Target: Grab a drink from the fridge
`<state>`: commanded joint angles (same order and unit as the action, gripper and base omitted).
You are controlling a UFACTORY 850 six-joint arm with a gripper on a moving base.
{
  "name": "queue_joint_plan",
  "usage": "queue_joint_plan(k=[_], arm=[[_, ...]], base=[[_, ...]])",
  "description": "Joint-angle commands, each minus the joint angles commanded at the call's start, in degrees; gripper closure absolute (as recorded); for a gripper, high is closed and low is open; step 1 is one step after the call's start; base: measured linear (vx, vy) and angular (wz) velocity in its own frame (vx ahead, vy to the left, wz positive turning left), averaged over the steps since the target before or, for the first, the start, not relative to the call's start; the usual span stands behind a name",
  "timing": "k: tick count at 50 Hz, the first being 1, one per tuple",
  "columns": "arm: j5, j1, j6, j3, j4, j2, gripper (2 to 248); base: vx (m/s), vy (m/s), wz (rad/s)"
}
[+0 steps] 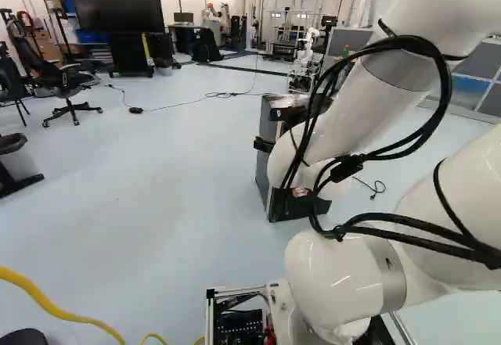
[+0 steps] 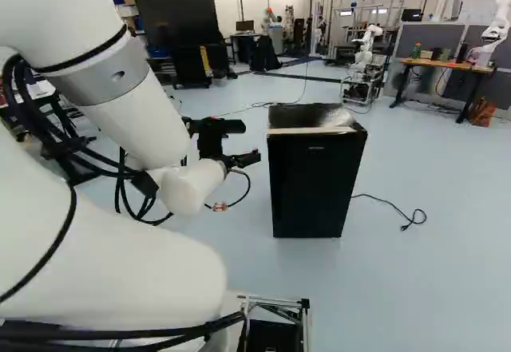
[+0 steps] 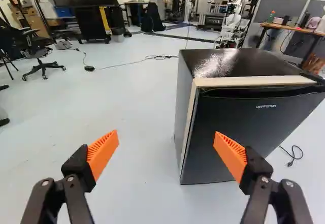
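Pale, smooth floor [image 2: 447,288] throughout the room. A large dark screen [image 1: 116,5] stands at the far left and a wooden desk [image 2: 435,64] at the far right. The fridge [image 2: 311,180], dark and upright, stands on the floor, its door [image 3: 244,132] closed. A black cord [image 2: 383,201] lies on the floor to its right. The gripper [image 2: 250,141] is open, its two orange-padded fingers [image 3: 103,152] wide apart with nothing between them. In the right base view it is left of the fridge, not touching.

A robotics lab: another robot [image 2: 363,53], desk [image 2: 443,65], grey partitions [image 2: 403,45].
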<state>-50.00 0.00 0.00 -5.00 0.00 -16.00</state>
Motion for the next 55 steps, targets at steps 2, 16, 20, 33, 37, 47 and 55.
queue_joint_plan(k=[2, 16, 20, 33, 37, 47, 55], arm=[[0.0, 0.0, 0.0, 0.0, 0.0, 0.0, 3], [0.0, 0.1, 0.0, 0.0, 0.0, 0.0, 3], [0.0, 0.4, 0.0, -0.3, 0.0, 0.3, 3], [-0.3, 2.2, 0.0, -1.5, 0.6, 1.7, 3], [-0.7, 3.0, 0.0, -1.9, 1.0, 2.2, 3], [-2.3, 5.1, 0.0, -3.6, 2.4, 5.3, 3], [-4.0, 6.7, 0.0, -5.3, 3.7, 8.4, 3]], base=[[0.000, 0.000, 0.000], [0.000, 0.000, 0.000], [0.000, 0.000, 0.000], [0.000, 0.000, 0.000], [0.000, 0.000, 0.000], [0.000, 0.000, 0.000], [0.000, 0.000, 0.000]])
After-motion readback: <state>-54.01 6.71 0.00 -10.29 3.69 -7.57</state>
